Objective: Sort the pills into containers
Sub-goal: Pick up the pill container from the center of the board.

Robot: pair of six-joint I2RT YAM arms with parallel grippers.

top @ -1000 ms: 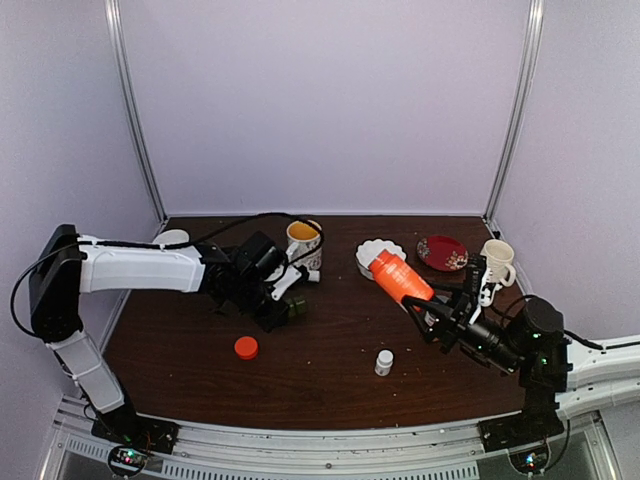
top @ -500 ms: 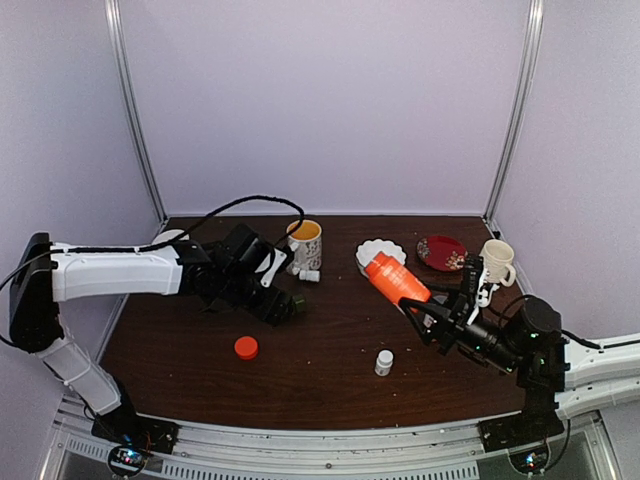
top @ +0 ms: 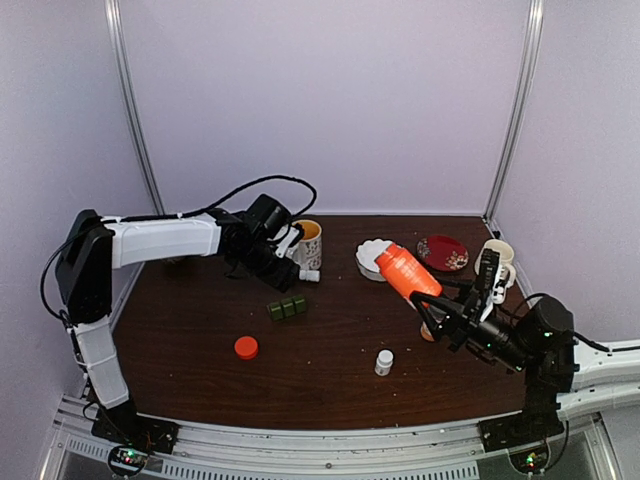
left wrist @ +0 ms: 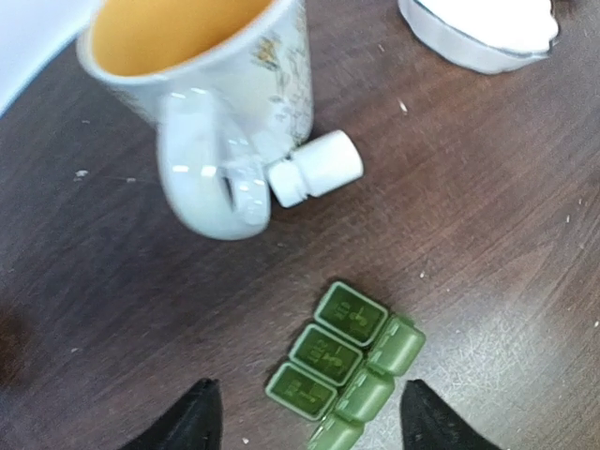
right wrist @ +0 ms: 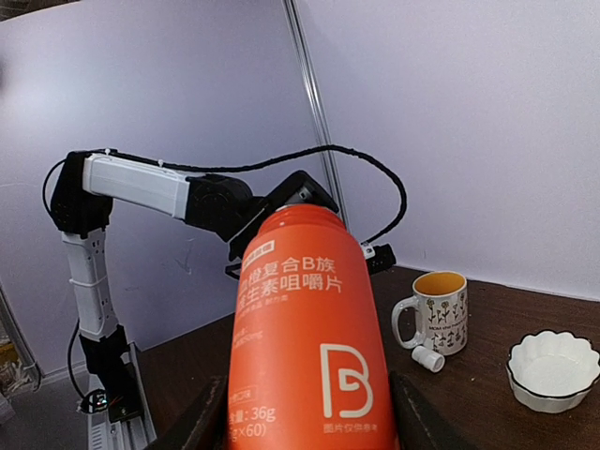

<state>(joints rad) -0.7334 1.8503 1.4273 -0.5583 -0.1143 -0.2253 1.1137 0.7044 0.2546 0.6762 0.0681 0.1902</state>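
The dark green pill box (top: pixel 287 308) lies on the table with its three little lids shut. My left gripper (top: pixel 272 256) hangs open above and behind the box, beside the yellow-lined mug (top: pixel 305 243), touching nothing; its dark fingertips (left wrist: pixel 195 424) frame the box in the left wrist view. My right gripper (top: pixel 441 316) is shut on the big orange bottle (top: pixel 405 272), tilted up and to the left over the table; in the right wrist view the bottle (right wrist: pixel 307 328) fills the lower centre of the frame. I cannot make out any pills.
An orange cap (top: pixel 246 347) lies near the front left. A tiny white bottle (top: pixel 384 362) stands near the front centre and another (left wrist: pixel 317 169) lies by the mug's handle. A white scalloped bowl (top: pixel 372 257), red plate (top: pixel 442 252) and white mug (top: pixel 496 262) stand at the back right.
My left gripper opened, let go of the pill box and pulled back toward the mug; the box stays on the table. My right arm shifted the orange bottle slightly right and up.
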